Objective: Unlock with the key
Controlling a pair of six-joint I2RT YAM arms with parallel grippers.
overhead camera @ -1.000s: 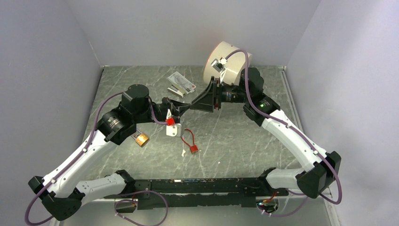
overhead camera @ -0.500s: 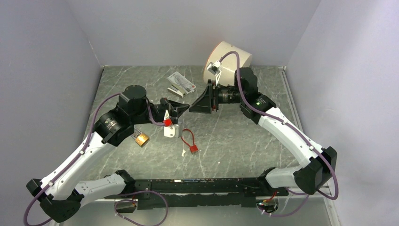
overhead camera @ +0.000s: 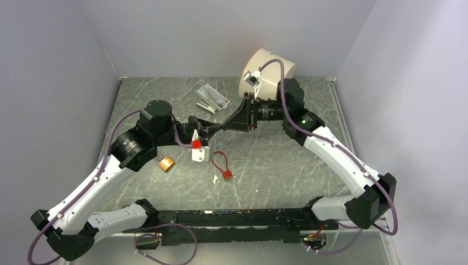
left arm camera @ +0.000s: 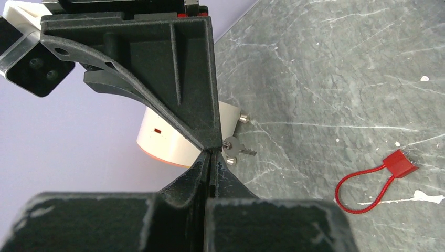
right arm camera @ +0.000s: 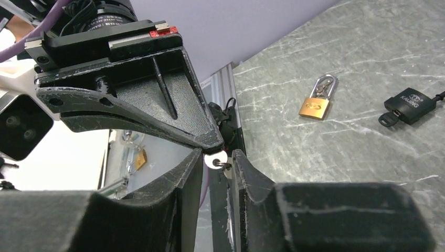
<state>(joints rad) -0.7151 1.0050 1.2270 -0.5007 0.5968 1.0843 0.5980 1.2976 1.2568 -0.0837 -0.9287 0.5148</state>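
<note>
A small silver key on a ring sticks out of my left gripper, whose fingers are shut on it above the table. My right gripper faces it tip to tip. Its two fingers stand a little apart on either side of the key's round head, without clamping it. In the top view the left gripper and the right gripper meet at mid-table. The brass padlock lies on the table under the left arm, also visible in the right wrist view.
A red cable loop with a red tag lies near the middle. A white round container stands at the back. A stapler and card lie behind the grippers. A black tag marked KAUNG rests beside the padlock.
The right gripper has stayed at the left gripper's tips and its fingers have narrowed around the key. The left arm has shifted slightly, still shut.
</note>
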